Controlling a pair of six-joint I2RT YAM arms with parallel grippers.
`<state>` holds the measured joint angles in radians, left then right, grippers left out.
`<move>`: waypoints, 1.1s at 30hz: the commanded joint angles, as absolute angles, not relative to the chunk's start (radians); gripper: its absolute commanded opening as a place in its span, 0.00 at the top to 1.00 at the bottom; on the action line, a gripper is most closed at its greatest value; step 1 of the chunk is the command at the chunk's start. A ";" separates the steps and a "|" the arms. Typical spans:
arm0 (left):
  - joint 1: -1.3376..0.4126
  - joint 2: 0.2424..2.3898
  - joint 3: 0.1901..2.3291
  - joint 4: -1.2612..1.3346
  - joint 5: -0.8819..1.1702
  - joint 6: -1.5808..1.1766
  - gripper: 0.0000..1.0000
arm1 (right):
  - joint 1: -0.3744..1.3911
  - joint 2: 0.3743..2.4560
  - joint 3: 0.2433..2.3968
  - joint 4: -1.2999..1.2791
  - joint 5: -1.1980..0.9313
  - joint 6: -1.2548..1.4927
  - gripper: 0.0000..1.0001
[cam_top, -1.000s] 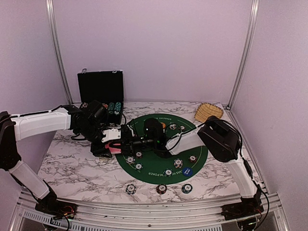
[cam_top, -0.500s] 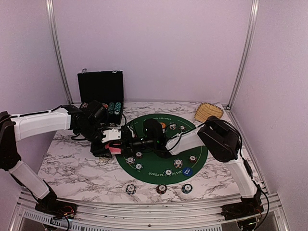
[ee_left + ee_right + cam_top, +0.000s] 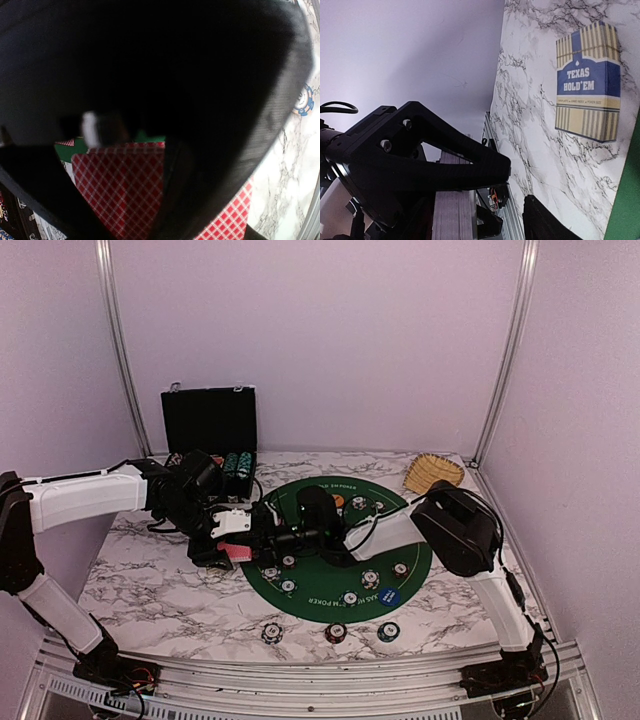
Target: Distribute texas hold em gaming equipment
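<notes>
My left gripper (image 3: 233, 532) is shut on a stack of red-backed playing cards (image 3: 240, 551) at the left edge of the green round mat (image 3: 312, 585). In the left wrist view the cards (image 3: 120, 190) fill the bottom and a black body close to the lens hides most else. My right gripper (image 3: 268, 539) reaches left across the mat to the cards, and its jaws (image 3: 517, 185) stand open with nothing between them. Several striped chips lie on the mat, with a blue button (image 3: 389, 595) and an orange button (image 3: 339, 501). Three chips (image 3: 336, 632) lie in front of the mat.
A blue and cream Texas Hold'em card box (image 3: 588, 82) lies on the marble left of the mat. The black chip case (image 3: 210, 430) stands open at the back left. A wicker basket (image 3: 432, 472) sits at the back right.
The right gripper's jaws have opened beside the cards. Both arms have stayed almost in place, and the left gripper keeps its hold on the cards.
</notes>
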<state>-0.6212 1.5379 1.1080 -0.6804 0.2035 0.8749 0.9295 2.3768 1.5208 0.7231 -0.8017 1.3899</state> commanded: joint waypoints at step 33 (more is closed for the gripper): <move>-0.626 1.516 1.109 -0.692 0.181 0.868 0.51 | 0.896 2.218 1.408 0.571 -0.820 1.247 0.46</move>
